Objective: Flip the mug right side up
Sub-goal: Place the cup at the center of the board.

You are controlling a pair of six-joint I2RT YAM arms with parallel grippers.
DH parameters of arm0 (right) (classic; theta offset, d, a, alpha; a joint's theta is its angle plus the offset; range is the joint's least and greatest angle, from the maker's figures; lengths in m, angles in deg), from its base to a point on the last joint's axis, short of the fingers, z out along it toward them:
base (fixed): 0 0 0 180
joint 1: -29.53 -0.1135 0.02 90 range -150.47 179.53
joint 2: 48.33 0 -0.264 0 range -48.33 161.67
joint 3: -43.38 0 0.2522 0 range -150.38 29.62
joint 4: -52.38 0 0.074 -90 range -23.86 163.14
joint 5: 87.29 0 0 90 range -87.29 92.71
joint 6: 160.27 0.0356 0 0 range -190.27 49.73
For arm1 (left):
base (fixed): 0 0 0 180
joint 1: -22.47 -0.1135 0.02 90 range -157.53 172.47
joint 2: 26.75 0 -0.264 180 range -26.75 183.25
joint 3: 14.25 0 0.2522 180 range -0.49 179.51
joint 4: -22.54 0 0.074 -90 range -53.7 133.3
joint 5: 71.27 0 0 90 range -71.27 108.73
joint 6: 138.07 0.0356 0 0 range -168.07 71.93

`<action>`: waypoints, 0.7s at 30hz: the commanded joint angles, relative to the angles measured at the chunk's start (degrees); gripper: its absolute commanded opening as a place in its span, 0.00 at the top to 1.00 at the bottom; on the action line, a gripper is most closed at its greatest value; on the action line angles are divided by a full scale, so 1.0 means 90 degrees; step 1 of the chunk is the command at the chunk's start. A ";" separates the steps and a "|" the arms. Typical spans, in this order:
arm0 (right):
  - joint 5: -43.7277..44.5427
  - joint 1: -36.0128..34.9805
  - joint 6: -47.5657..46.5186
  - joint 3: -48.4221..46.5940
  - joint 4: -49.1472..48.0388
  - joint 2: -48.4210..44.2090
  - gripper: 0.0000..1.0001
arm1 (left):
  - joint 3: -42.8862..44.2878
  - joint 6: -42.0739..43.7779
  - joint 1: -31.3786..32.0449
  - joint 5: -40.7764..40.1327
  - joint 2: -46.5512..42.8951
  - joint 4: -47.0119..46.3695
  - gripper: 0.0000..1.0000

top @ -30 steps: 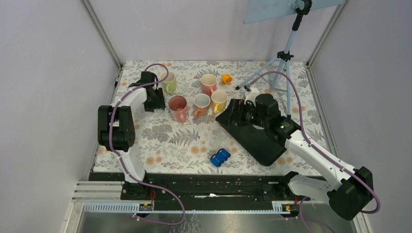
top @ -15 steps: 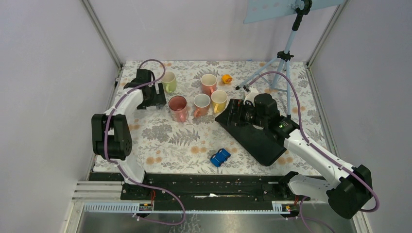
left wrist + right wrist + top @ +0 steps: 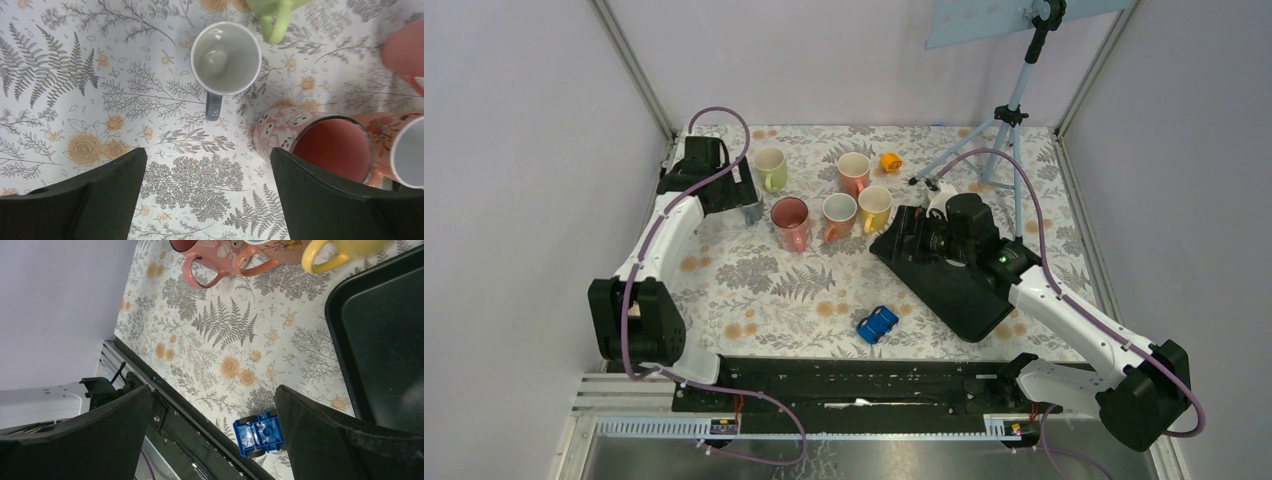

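Observation:
The mug (image 3: 226,58), white inside with a blue-grey handle, stands upright on the flowered cloth with its mouth facing up. In the top view only its edge (image 3: 752,212) peeks out beside my left gripper (image 3: 739,195). That left gripper (image 3: 208,150) hovers above the cloth just short of the mug's handle, open, with nothing between its fingers. My right gripper (image 3: 916,237) hangs open and empty over the black tray's far left corner; the right gripper (image 3: 212,390) shows cloth, the table's front rail and the blue toy car between its fingers.
Upright mugs crowd around: green (image 3: 771,168), pink patterned (image 3: 790,222), orange-sided (image 3: 839,212), yellow (image 3: 875,207), salmon (image 3: 854,170). The black tray (image 3: 954,285) lies right of centre, a blue toy car (image 3: 877,323) near the front, a tripod (image 3: 1004,120) at the back right.
My left gripper has opened wide and drawn back toward the far left, off the mug, which now stands free on the cloth. The right arm has stayed put.

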 commanded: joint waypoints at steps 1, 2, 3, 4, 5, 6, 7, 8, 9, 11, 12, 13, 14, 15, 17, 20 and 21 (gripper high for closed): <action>0.0460 -0.0033 -0.0022 -0.0285 0.0296 -0.0226 0.00 | 0.0290 0.0063 0.0003 0.0163 -0.0591 -0.0009 0.01; 0.0563 -0.0035 -0.0020 -0.0258 0.0314 -0.0286 0.00 | 0.0337 0.0078 0.0005 0.0245 -0.0701 0.0017 0.01; 0.0666 -0.0031 -0.0021 -0.0243 0.0333 -0.0333 0.00 | 0.0342 0.0079 0.0014 0.0322 -0.0790 0.0011 0.01; 0.0755 -0.0038 -0.0023 -0.0238 0.0345 -0.0369 0.00 | 0.0369 0.0087 0.0015 0.0382 -0.0863 0.0019 0.01; 0.0834 -0.0038 -0.0013 -0.0253 0.0389 -0.0393 0.00 | 0.0396 0.0103 0.0023 0.0432 -0.0941 0.0022 0.01; 0.0899 -0.0038 -0.0005 -0.0274 0.0429 -0.0398 0.00 | 0.0408 0.0107 0.0038 0.0448 -0.1002 0.0023 0.01; 0.0949 -0.0033 0.0009 -0.0287 0.0447 -0.0401 0.00 | 0.0433 0.0117 0.0078 0.0622 -0.1053 0.0023 0.01; 0.0992 -0.0030 0.0014 -0.0298 0.0449 -0.0392 0.00 | 0.0435 0.0119 0.0140 0.0661 -0.1105 0.0031 0.01; 0.1023 -0.0031 0.0034 -0.0320 0.0456 -0.0384 0.00 | 0.0424 0.0089 0.0198 0.0710 -0.1170 0.0022 0.01; 0.1095 -0.0033 0.0052 -0.0376 0.0504 -0.0347 0.00 | 0.0385 0.0048 0.0370 0.0852 -0.1277 -0.0009 0.01; 0.1125 -0.0036 0.0071 -0.0407 0.0536 -0.0334 0.00 | 0.0353 0.0026 0.0472 0.0859 -0.1330 -0.0024 0.01; 0.1151 -0.0034 0.0081 -0.0429 0.0560 -0.0334 0.00 | 0.0331 0.0003 0.0564 0.0886 -0.1384 -0.0048 0.01; 0.1176 -0.0030 0.0093 -0.0443 0.0578 -0.0355 0.00 | 0.0290 -0.0015 0.0639 0.0920 -0.1433 -0.0103 0.01; 0.1224 -0.0039 0.0103 -0.0446 0.0597 -0.0379 0.00 | 0.0258 -0.0040 0.0708 0.0953 -0.1478 -0.0121 0.01; 0.1337 -0.0039 0.0093 -0.0483 0.0700 -0.0430 0.00 | 0.0229 -0.0071 0.0821 0.1012 -0.1549 -0.0126 0.01; 0.1539 -0.0034 0.0041 -0.0542 0.0902 -0.0516 0.00 | 0.0228 -0.0096 0.1081 0.1110 -0.1587 -0.0177 0.01; 0.1608 -0.0032 0.0037 -0.0559 0.0961 -0.0542 0.00 | 0.0239 -0.0096 0.1188 0.1105 -0.1588 -0.0170 0.01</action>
